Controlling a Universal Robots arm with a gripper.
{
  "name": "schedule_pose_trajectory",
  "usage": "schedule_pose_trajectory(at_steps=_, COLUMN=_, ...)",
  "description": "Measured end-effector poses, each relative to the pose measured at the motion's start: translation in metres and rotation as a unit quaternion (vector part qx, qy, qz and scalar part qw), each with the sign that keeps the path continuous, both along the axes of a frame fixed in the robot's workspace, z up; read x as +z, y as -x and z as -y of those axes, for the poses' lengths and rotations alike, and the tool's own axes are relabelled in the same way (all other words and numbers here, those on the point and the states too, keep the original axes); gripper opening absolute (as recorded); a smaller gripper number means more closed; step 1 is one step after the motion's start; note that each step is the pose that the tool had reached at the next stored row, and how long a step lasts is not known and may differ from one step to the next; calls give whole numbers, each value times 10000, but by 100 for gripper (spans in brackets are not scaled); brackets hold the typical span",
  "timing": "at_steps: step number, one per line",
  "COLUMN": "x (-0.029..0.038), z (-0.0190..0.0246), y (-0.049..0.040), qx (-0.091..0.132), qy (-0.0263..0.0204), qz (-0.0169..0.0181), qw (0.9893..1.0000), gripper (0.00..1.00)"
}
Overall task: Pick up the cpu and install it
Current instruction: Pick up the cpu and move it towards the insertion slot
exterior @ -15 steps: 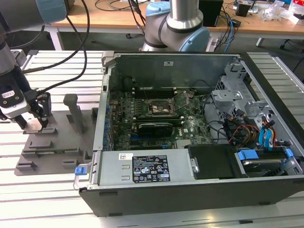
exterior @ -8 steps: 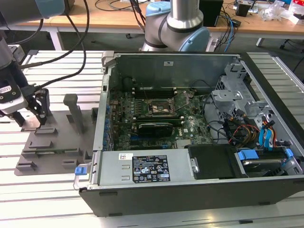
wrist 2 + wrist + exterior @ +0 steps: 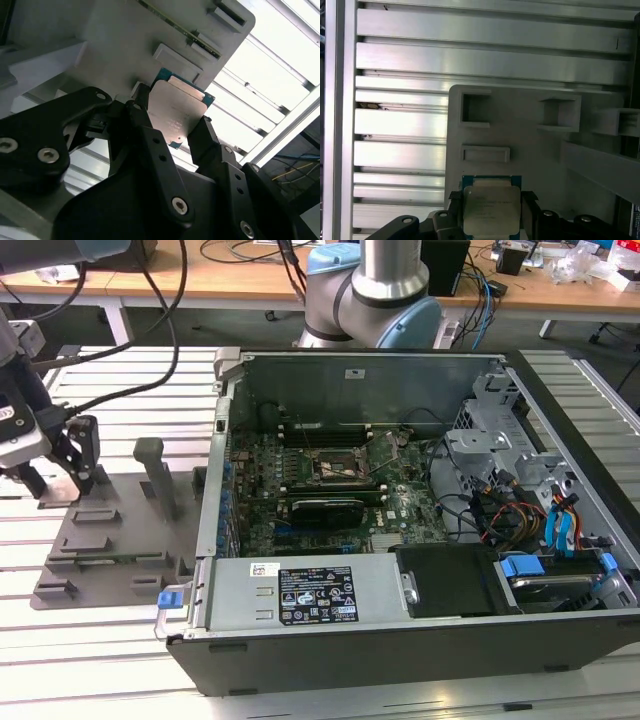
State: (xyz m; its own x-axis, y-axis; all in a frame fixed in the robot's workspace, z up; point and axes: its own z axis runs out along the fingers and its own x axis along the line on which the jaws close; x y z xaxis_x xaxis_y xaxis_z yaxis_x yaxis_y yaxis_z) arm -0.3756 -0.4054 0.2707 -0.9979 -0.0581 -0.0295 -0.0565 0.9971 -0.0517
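Note:
The cpu point(image 3: 176, 102) point(image 3: 491, 199), a small square chip with a silvery top plate and green rim, lies low over the grey fixture tray point(image 3: 530, 150) point(image 3: 110, 45). In both wrist views my gripper point(image 3: 175, 111) point(image 3: 491, 207) has its black fingers point(image 3: 150, 130) on two opposite edges of the chip, shut on it. In the exterior view the gripper point(image 3: 60, 472) is at the far left, down at the tray point(image 3: 110, 540). The dark square socket point(image 3: 340, 468) sits on the motherboard inside the open computer case point(image 3: 350, 590).
Upright blocks point(image 3: 152, 465) rise from the tray beside the gripper. The case wall point(image 3: 215, 490) stands between tray and motherboard. Cables point(image 3: 130, 340) trail over the slatted aluminium table point(image 3: 100, 640). The arm's base point(image 3: 370, 300) stands behind the case.

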Motion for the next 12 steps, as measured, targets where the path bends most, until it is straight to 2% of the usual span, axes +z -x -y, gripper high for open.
schedule_pose_trajectory(at_steps=12, x=234, z=-1, y=0, qx=0, qy=0, qz=0, qw=10000, gripper=55)
